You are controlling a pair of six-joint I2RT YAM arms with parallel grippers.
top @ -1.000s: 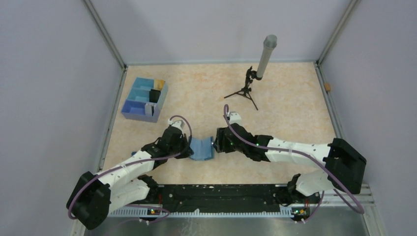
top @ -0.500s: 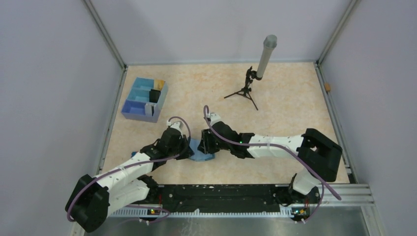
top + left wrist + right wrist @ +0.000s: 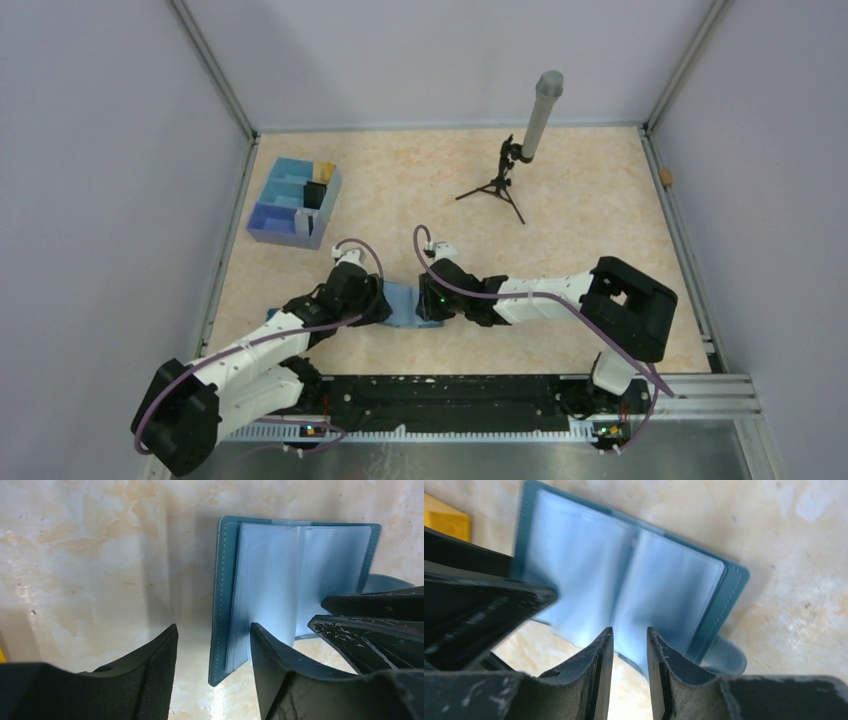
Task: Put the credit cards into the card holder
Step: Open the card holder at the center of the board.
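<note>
Right tool [image 3: 629, 633] nearer open card holder [image 3: 664, 580]

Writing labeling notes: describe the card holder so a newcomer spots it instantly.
On the beige table, look near-centre, between the left gripper and right gripper. The card holder lies open there. Unlike the bigger partitioned blue tray far left, it's a small teal folder with pale-blue sleeves.
</note>
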